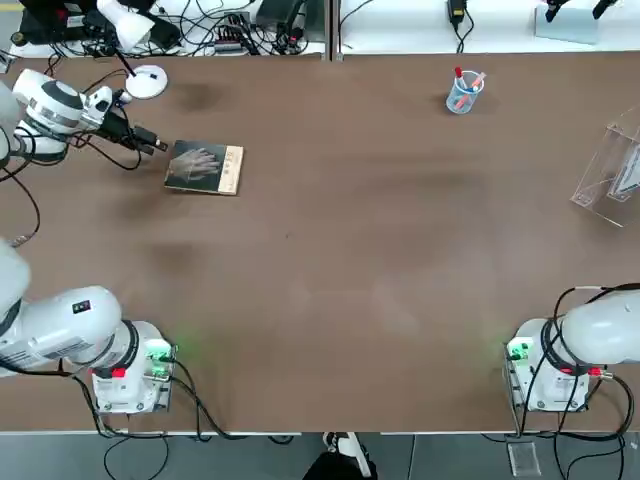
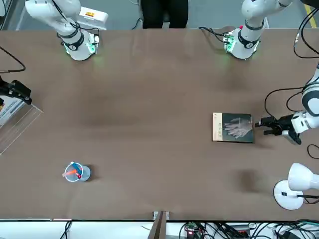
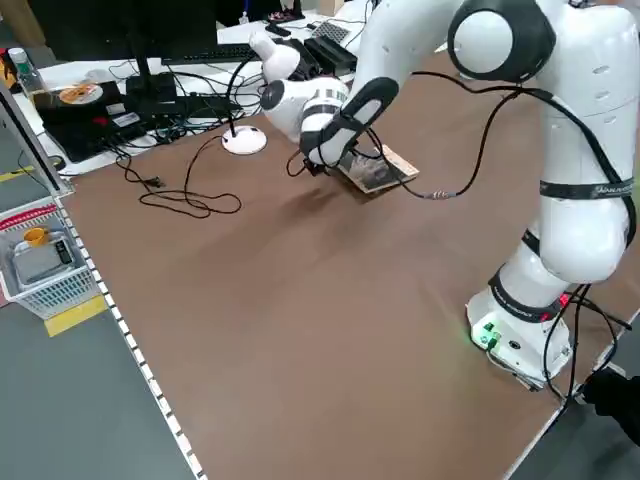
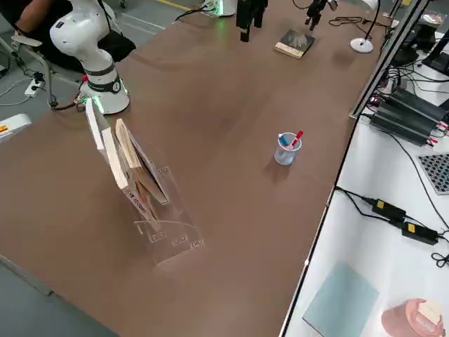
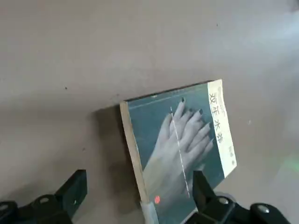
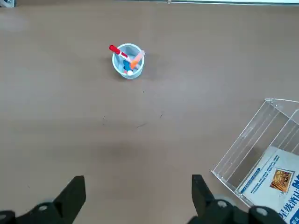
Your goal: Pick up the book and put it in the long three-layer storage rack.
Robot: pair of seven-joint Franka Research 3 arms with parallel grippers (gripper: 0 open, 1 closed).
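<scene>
Two black fingertips [image 5: 74, 191] of the left hand [image 1: 155, 144] sat closest to the wrist camera, spread wide with nothing between them — the book [image 5: 180, 151] lay just past them, its near corner roughly in the gap. That book was a thin paperback, dark grey-teal cover with a pale hand printed on it, painted nails showing, and a tan strip with dark characters along one short edge. Small red dot near one corner too. It lay flat on the brown desk [image 1: 350, 260], cover up, far left side from the robot's seat, close to the white lamp [image 1: 146, 80].

From overhead, the left hand pointed at the book's short edge, just beside it; I couldn't tell if it was touching.

The long three-layer storage rack [image 1: 610, 170] stood way over on the far right edge of the desk, well apart from the book — clear acrylic, slanted, already holding a few flat printed items [image 4: 130, 172]. A small clear pen cup [image 1: 463, 93] with a red and an orange pen stood between them, nearer the rack.

The right hand [image 6: 135, 196] hung above the desk near the rack, fingers wide apart, holding nothing.
</scene>
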